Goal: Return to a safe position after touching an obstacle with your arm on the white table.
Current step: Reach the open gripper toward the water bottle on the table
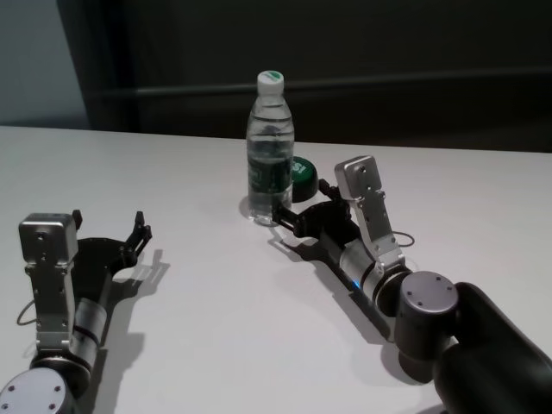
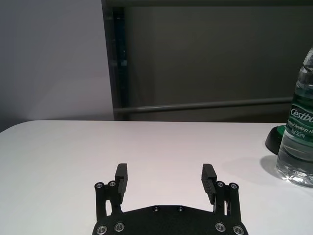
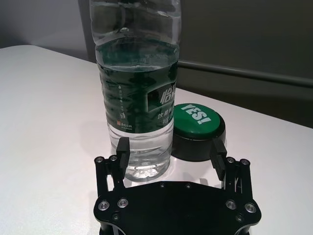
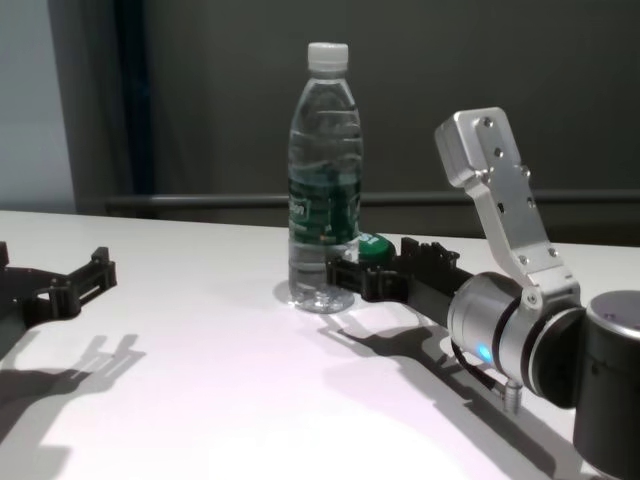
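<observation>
**Contact Step; Retreat Pending**

While the right gripper (image 3: pixel 169 152) fingers (image 3: pixel 121 148) stand spread, one lies at the obstacle's (image 1: pixel 270 155) base; contact seems made. That bottle stands upright toward the white table's (image 1: pixel 198 328) far edge. Next: withdraw straight back, avoiding tipping. Left gripper (image 2: pixel 165 182), spread, parks near the left edge.

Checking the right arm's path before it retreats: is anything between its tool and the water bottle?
Nothing visible. The right tool, fingers open, sits right at the base of the tall clear plastic water bottle. The green-topped round button stands beside the bottle, not between. The left tool rests far off.
</observation>
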